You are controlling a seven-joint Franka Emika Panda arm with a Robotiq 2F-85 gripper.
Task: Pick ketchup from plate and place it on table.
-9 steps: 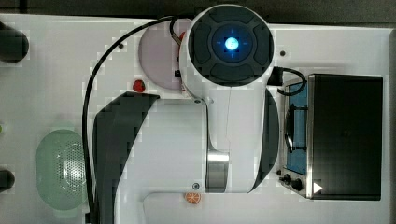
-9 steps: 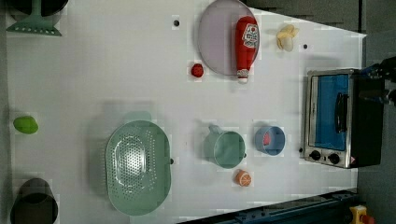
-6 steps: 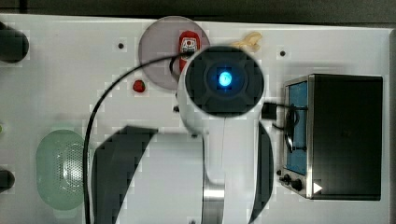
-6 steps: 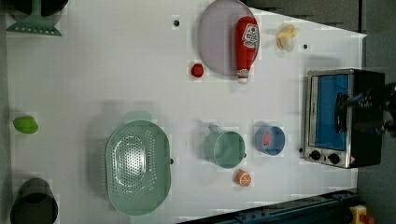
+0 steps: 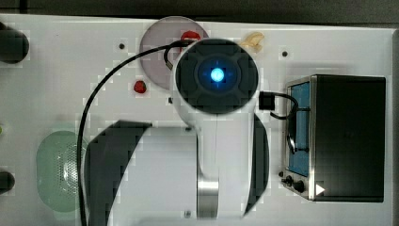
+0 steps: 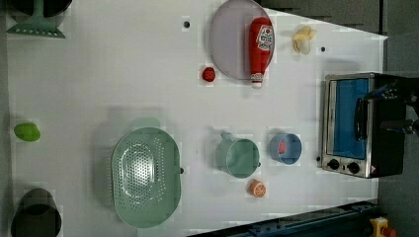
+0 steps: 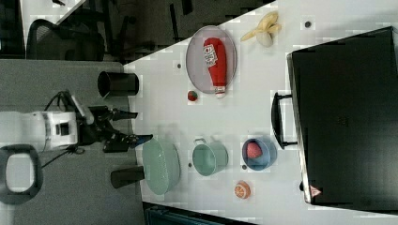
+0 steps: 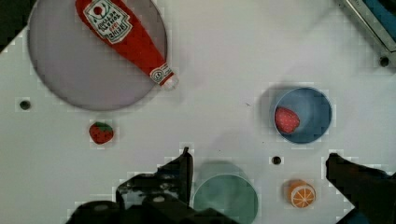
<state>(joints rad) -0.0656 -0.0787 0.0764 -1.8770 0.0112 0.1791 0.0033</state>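
- The ketchup (image 6: 260, 49) is seen lying flat on the plate (image 6: 230, 44), its cap just past the rim, near a table (image 6: 123, 74) edge; its place is unchanged.
- A strawberry (image 6: 208, 74) sits just beside the plate.
- The hand (image 8: 259, 168) is held above the table, fingers (image 8: 184, 165) spread wide, gripping nothing.
- In the top view, the arm has shifted and more of the plate is uncovered.
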